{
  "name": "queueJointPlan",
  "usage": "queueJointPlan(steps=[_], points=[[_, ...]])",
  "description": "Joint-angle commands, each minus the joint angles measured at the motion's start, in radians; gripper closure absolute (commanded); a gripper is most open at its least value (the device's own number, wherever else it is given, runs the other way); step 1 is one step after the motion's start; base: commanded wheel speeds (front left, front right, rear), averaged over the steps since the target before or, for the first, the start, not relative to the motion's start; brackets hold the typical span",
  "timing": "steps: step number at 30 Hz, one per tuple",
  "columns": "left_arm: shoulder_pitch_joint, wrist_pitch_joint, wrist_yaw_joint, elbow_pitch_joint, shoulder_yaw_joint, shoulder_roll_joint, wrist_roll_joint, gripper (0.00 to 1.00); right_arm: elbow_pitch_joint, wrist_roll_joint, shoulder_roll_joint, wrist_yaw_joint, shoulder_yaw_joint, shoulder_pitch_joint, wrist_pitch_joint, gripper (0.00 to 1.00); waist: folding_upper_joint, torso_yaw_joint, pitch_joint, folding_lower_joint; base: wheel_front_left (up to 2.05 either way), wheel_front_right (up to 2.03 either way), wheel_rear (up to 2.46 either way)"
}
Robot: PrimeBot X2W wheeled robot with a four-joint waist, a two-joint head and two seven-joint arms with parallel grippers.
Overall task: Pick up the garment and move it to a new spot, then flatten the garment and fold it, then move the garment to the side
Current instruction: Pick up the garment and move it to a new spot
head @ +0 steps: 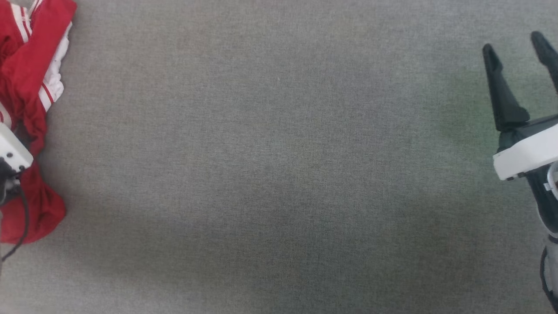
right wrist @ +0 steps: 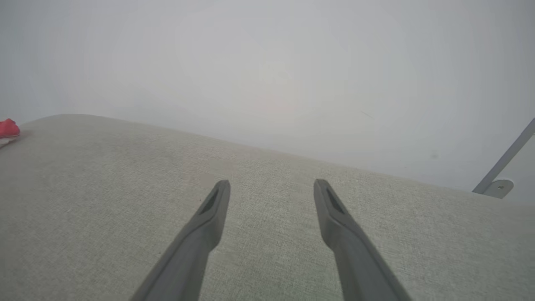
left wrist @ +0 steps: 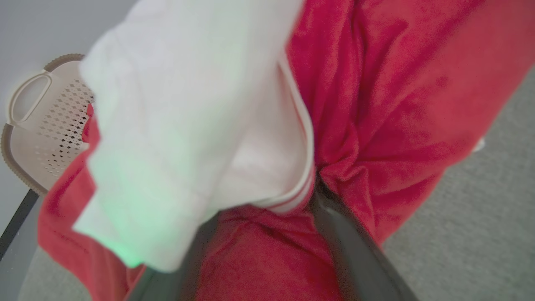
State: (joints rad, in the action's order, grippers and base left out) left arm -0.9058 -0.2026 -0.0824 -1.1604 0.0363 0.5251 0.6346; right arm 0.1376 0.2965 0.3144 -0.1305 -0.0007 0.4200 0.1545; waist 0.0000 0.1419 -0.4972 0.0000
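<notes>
Left gripper [left wrist: 263, 209]: fingers spread wide and pushed into the folds. The tips are buried under cloth, and we see nothing pinched.
Bearing: the garment [left wrist: 397, 104] lies dead ahead of the left fingers and on them, touching both.
Nearer arm: the left, by far. In the head view the left arm [head: 11, 152] sits over the heap.
Garment, place: the left edge of the grey table [head: 279, 174], partly cut off by the head view.
Long axis: the heap [head: 30, 65] runs near-to-far along that edge.
Garment, look: crumpled and soft. Red body in deep folds, with a white sleeve slumped across it and striped trim at the sleeve hem.
Coming move, our guess: close the left gripper on the fold between its fingers, then carry it right toward the open middle.
Right gripper [head: 513, 43]: wide and holding nothing, over bare table at the right edge, well apart from the garment.
Beyond: a beige basket [left wrist: 46, 125] sits behind the heap. We cannot tell whether they touch.
</notes>
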Motion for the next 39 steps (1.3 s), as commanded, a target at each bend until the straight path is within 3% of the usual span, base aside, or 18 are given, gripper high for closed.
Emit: queueJointPlan(steps=[1,6,7,8,13,24,30,39], points=[[-0.005,-0.031,-0.004,-0.025,0.019,-0.017,0.0,0.0,0.016,-0.007,0.0,0.0,-0.004,0.002,0.01,0.0,0.0,-0.001,-0.013,0.0,0.0,0.0,0.0],[-0.017,-0.099,-0.009,-0.092,0.034,-0.057,0.011,0.0,0.055,-0.016,-0.006,0.0,-0.019,-0.007,0.039,0.0,0.0,0.0,-0.024,0.0,0.0,0.0,0.0],[-0.02,-0.103,-0.01,-0.105,0.033,-0.064,0.016,0.14,0.065,-0.019,-0.009,0.0,-0.021,-0.008,0.046,0.0,0.0,0.0,-0.024,0.0,0.0,0.0,0.0],[-0.025,-0.078,-0.003,-0.106,0.03,-0.059,0.016,1.0,0.068,-0.018,-0.011,0.0,-0.022,-0.009,0.048,0.0,0.0,0.0,-0.023,0.0,0.0,0.0,0.0],[-0.079,0.004,-0.012,-0.088,0.021,0.003,0.008,1.0,0.068,-0.018,-0.018,0.0,-0.04,-0.009,0.044,0.0,0.0,0.004,-0.006,0.0,0.0,0.0,0.0],[-0.198,0.162,-0.045,0.032,0.128,0.124,-0.082,1.0,0.0,-0.01,-0.06,0.0,-0.059,-0.047,-0.019,0.0,0.0,0.035,0.112,0.0,0.0,0.0,0.0],[-0.252,0.149,-0.047,0.116,0.185,0.165,-0.112,1.0,-0.038,-0.004,-0.082,0.0,-0.048,-0.065,-0.049,0.0,0.0,0.046,0.178,0.0,0.0,0.0,0.0],[-0.284,0.031,-0.048,0.348,0.285,0.232,-0.088,1.0,-0.092,0.009,-0.11,0.0,-0.046,-0.088,-0.098,0.0,0.0,0.046,0.268,0.0,0.0,0.0,0.0]])
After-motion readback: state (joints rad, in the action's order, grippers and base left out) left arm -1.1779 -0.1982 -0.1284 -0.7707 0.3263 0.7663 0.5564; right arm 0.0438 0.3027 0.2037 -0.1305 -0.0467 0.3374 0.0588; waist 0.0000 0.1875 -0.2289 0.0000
